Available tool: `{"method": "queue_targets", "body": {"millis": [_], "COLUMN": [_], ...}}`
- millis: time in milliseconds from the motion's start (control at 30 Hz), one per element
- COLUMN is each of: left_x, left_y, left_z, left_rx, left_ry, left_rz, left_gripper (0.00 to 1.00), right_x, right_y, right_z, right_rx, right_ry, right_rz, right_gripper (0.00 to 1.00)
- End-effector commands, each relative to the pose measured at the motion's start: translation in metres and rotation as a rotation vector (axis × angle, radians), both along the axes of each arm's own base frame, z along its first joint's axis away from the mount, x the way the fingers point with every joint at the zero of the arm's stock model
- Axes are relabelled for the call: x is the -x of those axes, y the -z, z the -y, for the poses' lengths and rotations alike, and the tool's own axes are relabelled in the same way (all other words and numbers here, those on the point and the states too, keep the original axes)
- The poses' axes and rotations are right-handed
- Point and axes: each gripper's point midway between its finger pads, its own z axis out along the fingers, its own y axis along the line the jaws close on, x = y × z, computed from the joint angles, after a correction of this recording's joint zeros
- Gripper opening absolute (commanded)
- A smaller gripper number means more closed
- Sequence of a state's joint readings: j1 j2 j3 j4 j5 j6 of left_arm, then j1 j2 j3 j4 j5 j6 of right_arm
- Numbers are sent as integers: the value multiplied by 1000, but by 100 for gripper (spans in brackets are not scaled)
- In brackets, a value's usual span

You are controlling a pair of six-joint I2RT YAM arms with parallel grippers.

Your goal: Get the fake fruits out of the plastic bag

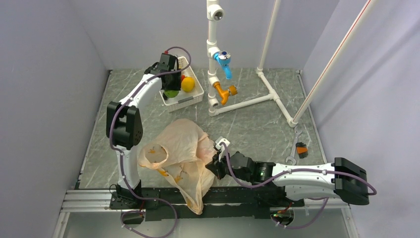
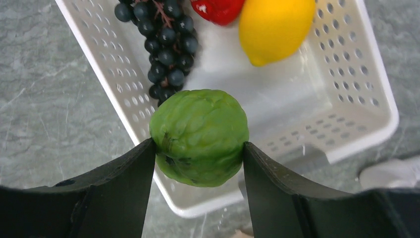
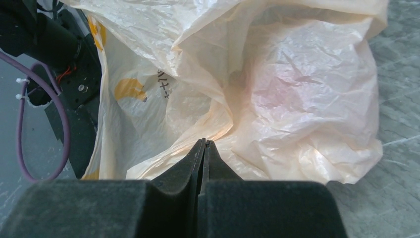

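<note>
Spreading across the middle of the top view, a grey-green marbled table (image 1: 257,124) is sitting between plain pale walls (image 1: 49,74). A white pipe frame (image 1: 212,59) with a blue and an orange valve is standing toward the upper centre.

The bag (image 1: 181,153) is lying crumpled in the lower centre of that view, its thin, crinkly peach film slumping over the table's near edge. The right gripper (image 3: 204,146) is reaching in from the lower right, and its dark fingers are pressing flat together on a fold of the film. Creases are running into their tips.

In the upper left, the left gripper (image 2: 198,148) is hanging over the near edge of a white perforated basket (image 2: 366,124). Its two black fingers are clamping a green fruit (image 2: 199,136), a knobbly, glossy ball, from both sides.

The left wrist view is showing what the top view half hides under the arm: black grapes (image 2: 166,44), a smooth yellow lemon (image 2: 275,27) and a shiny red fruit (image 2: 218,7) are lying in the basket. The right wrist view is showing the bag's yellow print, small dark lettering and a pinkish tint through the film at centre right. What is causing the tint is not showing clearly.
</note>
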State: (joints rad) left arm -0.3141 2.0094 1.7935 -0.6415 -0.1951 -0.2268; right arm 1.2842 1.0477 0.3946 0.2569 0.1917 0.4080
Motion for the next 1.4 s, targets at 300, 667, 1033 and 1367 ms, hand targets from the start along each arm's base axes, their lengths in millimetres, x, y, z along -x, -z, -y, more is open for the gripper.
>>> {"method": "queue_targets", "body": {"millis": [300,667,1033,1367], "left_x": [-2,102,270,311], "left_y": [-20,-69,-75,-54], "left_z": [-5,-15,0,20], "left_rx": [111,171,181,216], "left_ry": [85,200,412,459], "left_rz": [-12,-23,-66,-43], "left_gripper": [87,99,99,99], "right_x": [-9,-8,3,-7], "right_y": [-13,-10,-14,-12], "right_z": [-7,-14,-10,2], "right_rx": [-46,-7,-17,102], "right_ry": [20,13,-6,143], "right_rz": [30,-6,-55,-51], "right_gripper": [0,0,55,99]}}
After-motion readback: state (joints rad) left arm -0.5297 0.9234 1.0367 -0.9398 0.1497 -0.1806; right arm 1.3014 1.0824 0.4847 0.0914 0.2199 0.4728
